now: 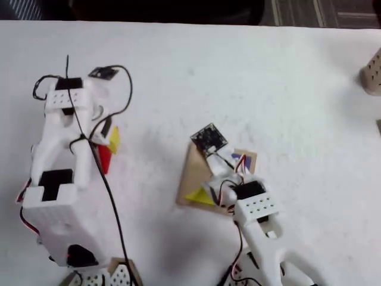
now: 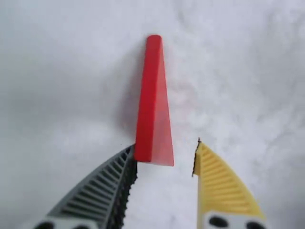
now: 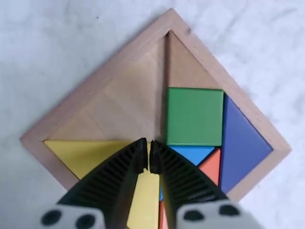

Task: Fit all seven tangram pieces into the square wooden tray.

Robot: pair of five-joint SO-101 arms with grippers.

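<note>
Between the wide-open jaws of the left gripper (image 2: 165, 149), a red triangular tangram piece (image 2: 152, 105) is caught in close-up. The grey jaw is touching its near end and the yellow jaw stands just clear. Whether the piece lies flat or on edge on the white table (image 2: 57, 71) cannot be told. For a clean pick, the jaws should be centred on the piece and closed evenly, so that it is not nudged aside.

Farther off, the right gripper (image 3: 147, 155) is poised over the square wooden tray (image 3: 100, 79), its jaws drawn almost together with nothing held. A yellow triangle (image 3: 81, 155), a green square (image 3: 194, 116) and a blue piece (image 3: 240, 143) are already seated. Bare wood is left beyond them.
</note>
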